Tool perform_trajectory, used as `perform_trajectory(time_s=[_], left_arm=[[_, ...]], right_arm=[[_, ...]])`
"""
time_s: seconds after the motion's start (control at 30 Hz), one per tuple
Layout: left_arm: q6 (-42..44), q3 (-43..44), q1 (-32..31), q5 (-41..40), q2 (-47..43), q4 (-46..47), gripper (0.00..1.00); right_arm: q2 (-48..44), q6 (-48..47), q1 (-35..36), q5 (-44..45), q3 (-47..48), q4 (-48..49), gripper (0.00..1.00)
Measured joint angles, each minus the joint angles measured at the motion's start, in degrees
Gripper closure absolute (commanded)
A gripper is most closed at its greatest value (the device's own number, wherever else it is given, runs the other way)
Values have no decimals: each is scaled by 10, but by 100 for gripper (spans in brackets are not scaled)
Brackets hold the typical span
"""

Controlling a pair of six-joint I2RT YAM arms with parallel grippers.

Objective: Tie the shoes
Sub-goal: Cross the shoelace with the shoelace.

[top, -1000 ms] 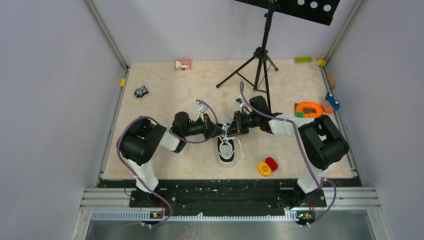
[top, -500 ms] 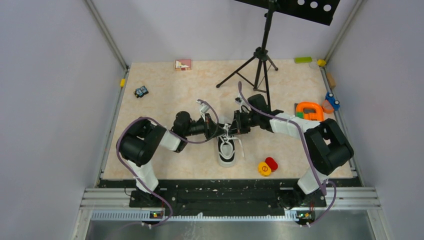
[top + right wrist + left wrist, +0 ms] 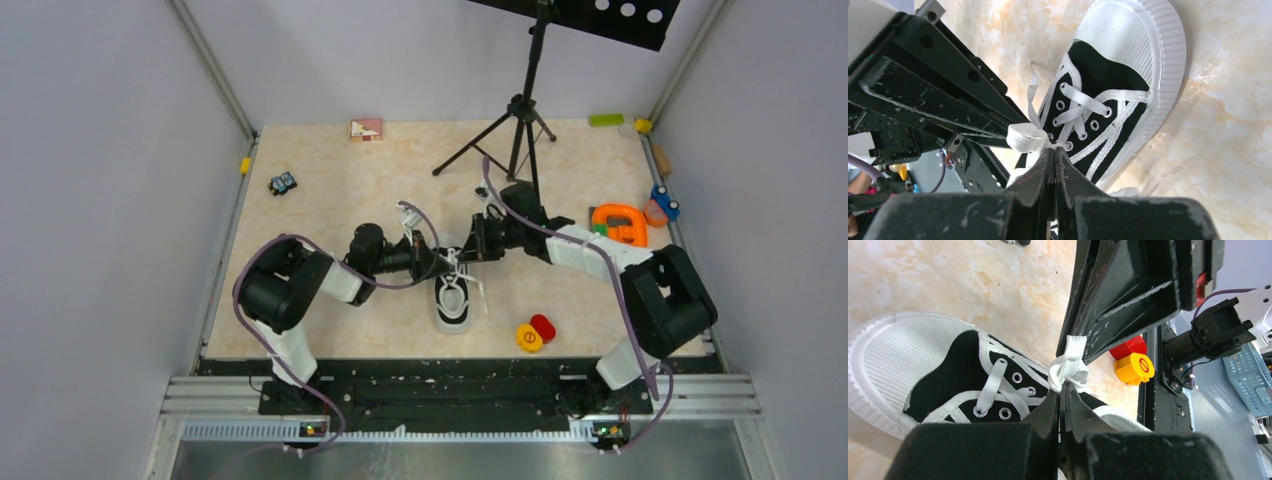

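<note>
Both pairs pinch tight on the white laces (image 3: 1068,369): left fingers (image 3: 1048,412) and right fingers (image 3: 1040,175) meet tip-to-tip, the sneaker (image 3: 1108,85) just below them on the desk (image 3: 330,190).

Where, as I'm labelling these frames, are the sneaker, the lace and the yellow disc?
sneaker (image 3: 955,367), left wrist view, on the black upper beside the toe cap.
lace (image 3: 1025,137), right wrist view, on the bunched white part.
yellow disc (image 3: 529,339), top external view, on its face.

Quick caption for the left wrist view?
Left tool and right tool pinch the white laces over the black, white-toed sneaker.
</note>
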Motion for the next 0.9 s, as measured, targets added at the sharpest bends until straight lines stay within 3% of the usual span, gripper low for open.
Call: perform_trajectory(time_s=[0.63, 0.73, 0.9], left_arm=[[2, 0, 1, 6, -9, -23, 100], [4, 0, 3, 7, -12, -27, 100], [4, 0, 5, 7, -15, -32, 100]], right_arm=[[-16, 0, -2, 53, 1, 14, 100], [-22, -1, -2, 62, 1, 13, 83], [-31, 1, -2, 66, 1, 9, 79]])
